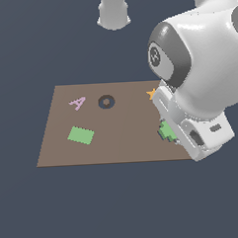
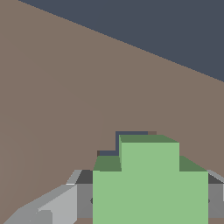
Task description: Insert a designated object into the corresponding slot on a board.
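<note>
At the right edge of the brown board (image 1: 117, 141) in the exterior view, the gripper (image 1: 167, 133) holds the green cross (image 1: 166, 131) low over the surface, fingers (image 2: 57, 205) closed against its sides. In the wrist view the navy slot (image 2: 127, 134) peeks out just behind the cross, mostly covered. A green rectangle (image 1: 81, 135), dark ring (image 1: 106, 102), pink letter (image 1: 77, 102) and orange star (image 1: 151, 93) lie elsewhere on the board
</note>
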`<action>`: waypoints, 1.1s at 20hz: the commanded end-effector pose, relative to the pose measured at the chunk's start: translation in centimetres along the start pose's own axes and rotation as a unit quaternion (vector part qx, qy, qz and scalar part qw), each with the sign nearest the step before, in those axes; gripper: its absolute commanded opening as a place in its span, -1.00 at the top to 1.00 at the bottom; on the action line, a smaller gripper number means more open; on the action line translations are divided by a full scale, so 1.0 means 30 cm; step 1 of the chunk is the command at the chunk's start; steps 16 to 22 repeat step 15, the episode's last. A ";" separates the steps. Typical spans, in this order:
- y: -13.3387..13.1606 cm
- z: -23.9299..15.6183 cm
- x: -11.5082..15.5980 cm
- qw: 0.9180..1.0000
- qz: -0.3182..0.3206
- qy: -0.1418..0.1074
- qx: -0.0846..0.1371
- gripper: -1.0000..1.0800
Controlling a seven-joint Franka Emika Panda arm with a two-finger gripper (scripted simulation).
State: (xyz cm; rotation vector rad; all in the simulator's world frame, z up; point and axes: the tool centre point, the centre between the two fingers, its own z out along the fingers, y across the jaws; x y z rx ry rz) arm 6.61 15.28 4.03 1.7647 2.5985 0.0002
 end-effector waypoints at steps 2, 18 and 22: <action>-0.002 0.015 0.000 1.000 -0.002 0.000 0.000 1.00; -0.004 0.031 0.000 1.000 -0.003 -0.001 0.000 -0.92; -0.004 0.031 0.000 1.000 -0.003 -0.001 0.000 -0.92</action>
